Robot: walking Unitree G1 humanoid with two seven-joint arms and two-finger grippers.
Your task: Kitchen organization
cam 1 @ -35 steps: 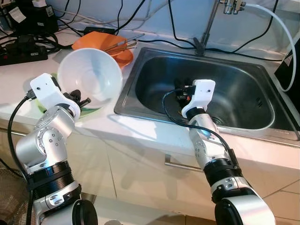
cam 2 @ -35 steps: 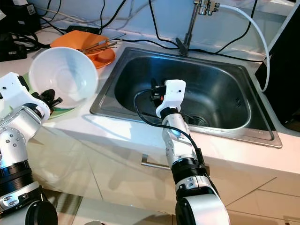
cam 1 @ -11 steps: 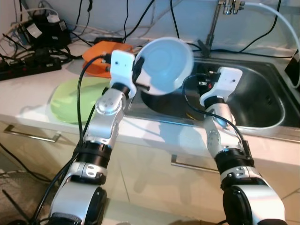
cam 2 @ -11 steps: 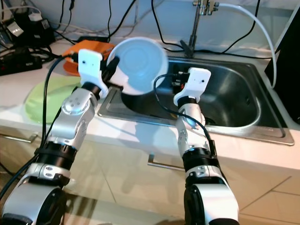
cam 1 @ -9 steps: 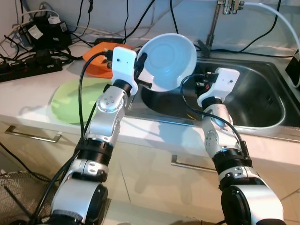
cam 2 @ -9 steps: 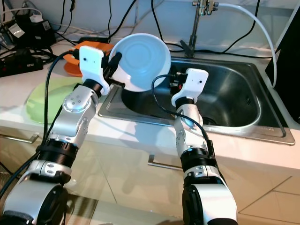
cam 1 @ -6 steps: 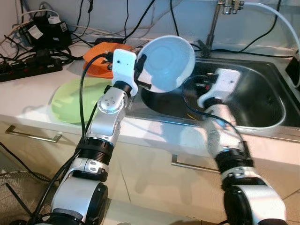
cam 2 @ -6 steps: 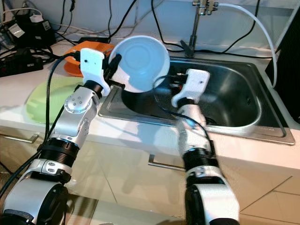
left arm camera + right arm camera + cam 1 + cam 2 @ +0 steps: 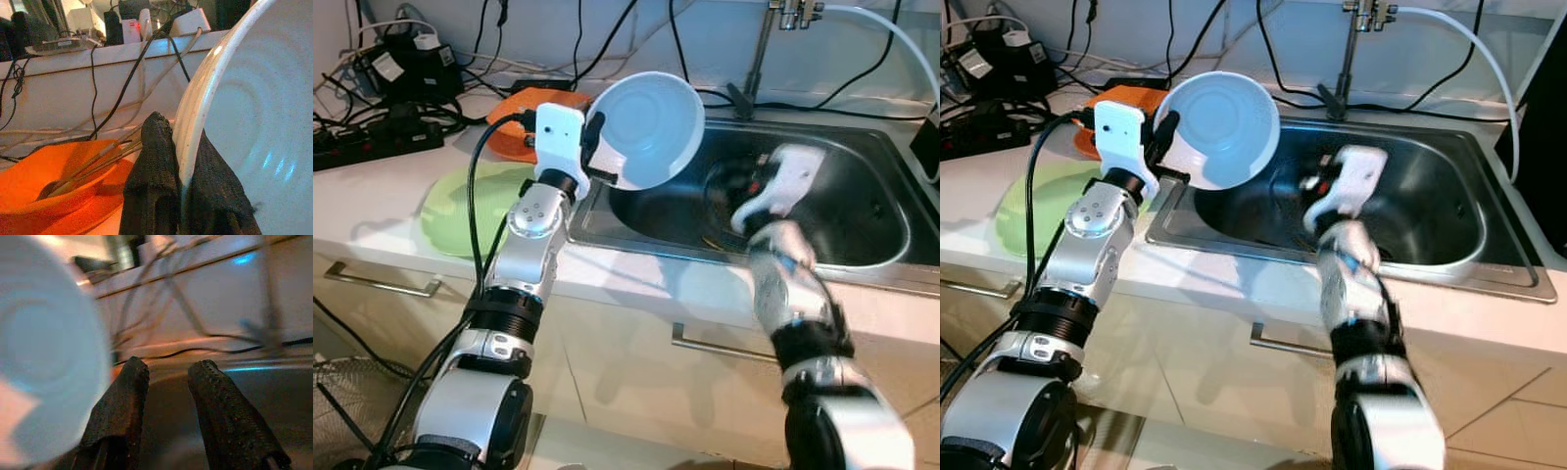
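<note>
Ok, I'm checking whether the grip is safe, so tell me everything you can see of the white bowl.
The white bowl is round and deep, smooth and glossy like ceramic or plastic, with a flat circular base ring visible inside. It looks empty. It is held in the air, tipped on its side with the opening facing the camera, over the left edge of the steel sink. The left hand pinches its rim, one black finger on either side of the wall. Nothing else touches it.

A pale white kitchen countertop (image 9: 401,186) carries a flat round light-green plate (image 9: 460,211) near its front edge. Behind the plate sits an orange plastic dish (image 9: 524,113) holding thin metal sticks, with black power strips and cables (image 9: 382,132) to its left. A stainless steel sink basin (image 9: 862,196) is set into the countertop on the right.
</note>
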